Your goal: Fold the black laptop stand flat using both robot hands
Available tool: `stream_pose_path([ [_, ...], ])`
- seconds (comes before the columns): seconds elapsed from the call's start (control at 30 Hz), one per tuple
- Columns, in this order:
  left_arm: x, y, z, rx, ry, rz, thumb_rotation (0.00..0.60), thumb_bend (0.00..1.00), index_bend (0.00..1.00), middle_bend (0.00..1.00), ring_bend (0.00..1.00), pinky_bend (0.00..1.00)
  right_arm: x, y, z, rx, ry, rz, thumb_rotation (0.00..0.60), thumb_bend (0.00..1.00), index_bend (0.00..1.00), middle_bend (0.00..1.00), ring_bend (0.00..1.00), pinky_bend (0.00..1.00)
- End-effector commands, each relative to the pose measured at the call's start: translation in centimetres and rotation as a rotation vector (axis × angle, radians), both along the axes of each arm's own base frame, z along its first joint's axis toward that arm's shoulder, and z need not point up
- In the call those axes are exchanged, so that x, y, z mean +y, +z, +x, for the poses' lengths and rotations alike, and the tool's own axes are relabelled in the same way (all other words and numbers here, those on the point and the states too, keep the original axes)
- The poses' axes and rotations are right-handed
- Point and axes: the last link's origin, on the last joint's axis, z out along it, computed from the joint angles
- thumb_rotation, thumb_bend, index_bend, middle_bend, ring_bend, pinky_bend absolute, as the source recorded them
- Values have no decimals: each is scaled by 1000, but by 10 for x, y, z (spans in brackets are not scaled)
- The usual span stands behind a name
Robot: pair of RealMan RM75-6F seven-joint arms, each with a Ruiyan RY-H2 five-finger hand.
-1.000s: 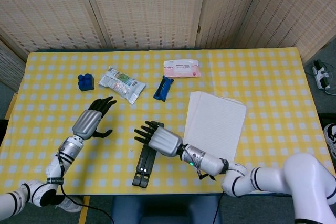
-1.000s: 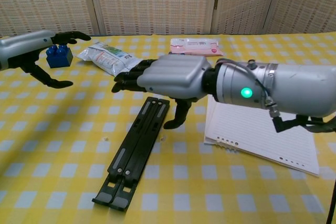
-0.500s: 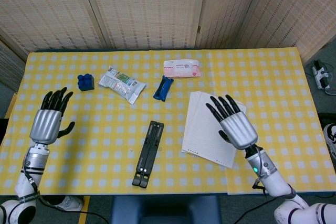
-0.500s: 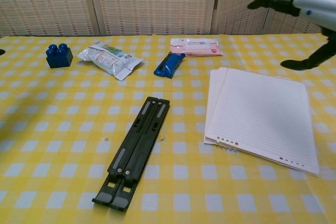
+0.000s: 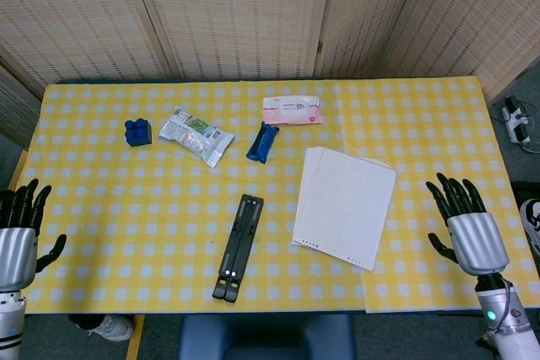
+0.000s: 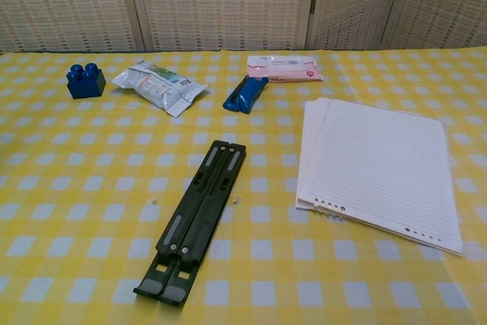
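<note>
Head view, item: black laptop stand (image 5: 237, 247) lying flat and closed near the table's front edge, seemingly fully folded. Left hand (image 5: 17, 238) and right hand (image 5: 469, 233) hovering at opposite table ends, fingers spread, holding nothing. Nothing appearing left undone.

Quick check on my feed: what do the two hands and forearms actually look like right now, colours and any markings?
Both the left hand and the right hand have black fingers and a smooth silver-grey metallic back. Below each, a ringed silver wrist leads into a white arm. A small green light glows on the right wrist; none shows on the left.
</note>
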Motion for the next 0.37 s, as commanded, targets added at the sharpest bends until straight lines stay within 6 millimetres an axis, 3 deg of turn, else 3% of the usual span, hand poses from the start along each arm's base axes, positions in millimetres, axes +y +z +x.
stream_pose_path([
  [0.03,-16,-9,-4,-16,9,-17,600,339,88,0,0,0,14,5,-14,-15,-17,-15,600,314,0,0,20,0],
  [0.17,-25,-19,-8,-11,35,-54,600,338,88,0,0,0,21,3,-22,-40,-21,-15,600,314,0,0,24,0],
  [0.37,-18,-25,-12,-15,61,-64,600,337,89,0,0,0,21,-3,-21,-21,4,4,600,314,0,0,25,0],
])
